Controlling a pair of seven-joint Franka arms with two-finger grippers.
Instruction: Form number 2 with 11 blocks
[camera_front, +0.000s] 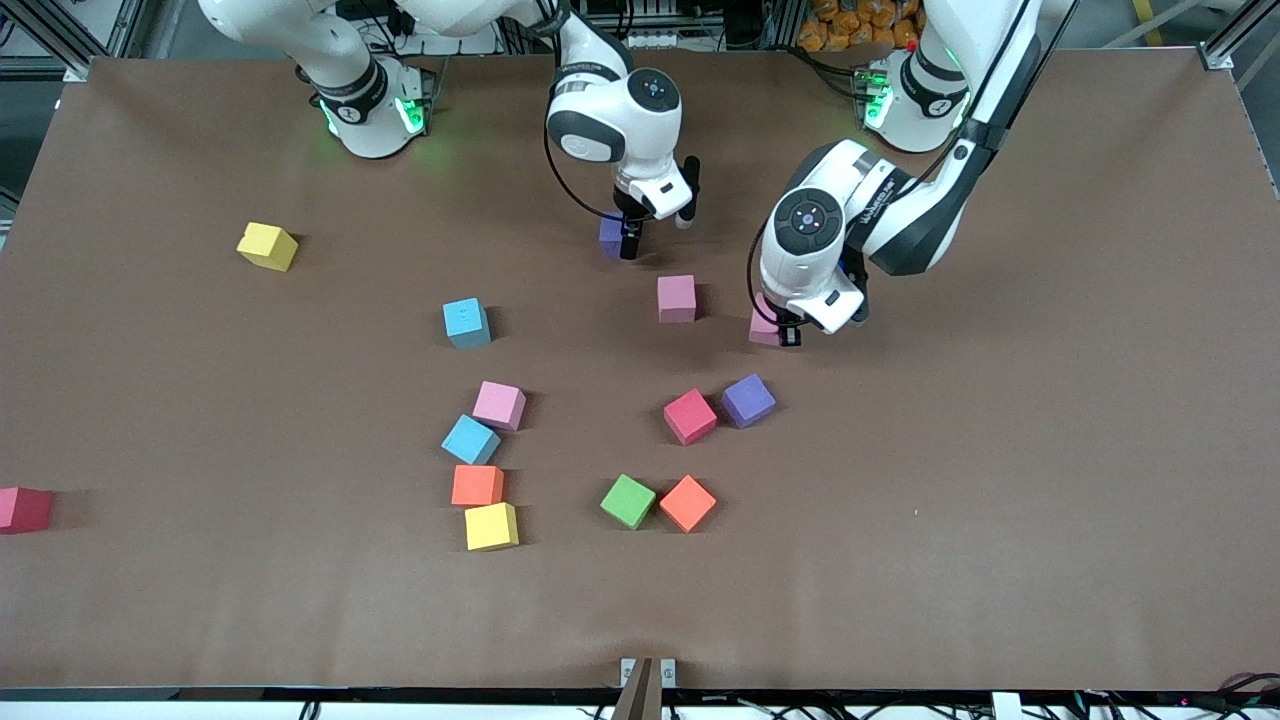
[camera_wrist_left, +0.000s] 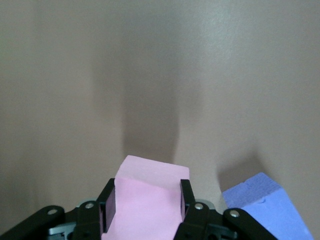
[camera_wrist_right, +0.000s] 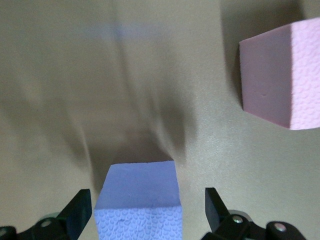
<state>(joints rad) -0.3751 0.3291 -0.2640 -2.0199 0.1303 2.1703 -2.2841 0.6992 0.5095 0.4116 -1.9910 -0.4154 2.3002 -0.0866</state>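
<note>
Wrist views show what the front view hides: the left gripper (camera_wrist_left: 145, 207) clamps a pink cube (camera_wrist_left: 145, 200) between its fingers (camera_wrist_left: 107, 207) with a purple cube (camera_wrist_left: 265, 205) beside them, while the right gripper (camera_wrist_right: 142, 210) stands open around another purple cube (camera_wrist_right: 139, 200), fingers (camera_wrist_right: 80, 210) clear of its sides, no writing legible.

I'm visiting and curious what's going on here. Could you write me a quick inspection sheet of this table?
Surface: brown table, flat.
Job's things: coloured foam blocks scattered, no digit formed yet.
Clutter: green cube beside an orange block.
Grippers: left gripper jaws shut on a pink block; right gripper jaws open around a purple block.
Cables: black cables on the arms, more along the table's edges.
Surroundings: metal frame at the table's corners.
</note>
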